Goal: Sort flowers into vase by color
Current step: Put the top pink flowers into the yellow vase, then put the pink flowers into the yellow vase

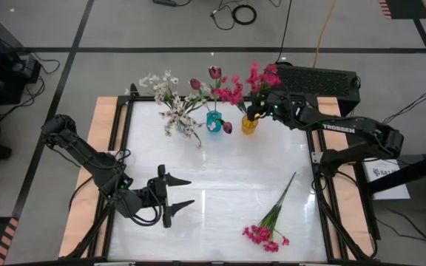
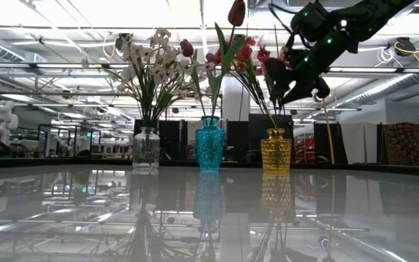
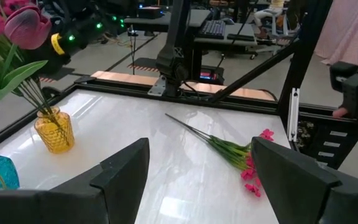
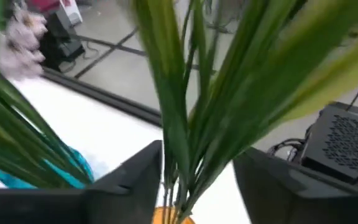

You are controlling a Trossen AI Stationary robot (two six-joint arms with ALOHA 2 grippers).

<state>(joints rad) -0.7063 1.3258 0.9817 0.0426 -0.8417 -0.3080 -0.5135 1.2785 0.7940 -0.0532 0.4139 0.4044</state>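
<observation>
glossy white table [image 1: 220, 192] (workshop behind); right gripper [image 4: 197, 171] parted around stems; left gripper [image 1: 180, 192] wide, empty.

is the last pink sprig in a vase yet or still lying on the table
Lying flat. The pink sprig rests on the table, apart from the vases and from both hands.

High view: looks straight down on the whole white glossy table [image 1: 220, 199].
Low view: level, shares the yellow glass vase [image 2: 276, 150].

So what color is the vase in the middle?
The middle vase is teal blue with a bumpy pattern, clearest in the low view.
</observation>
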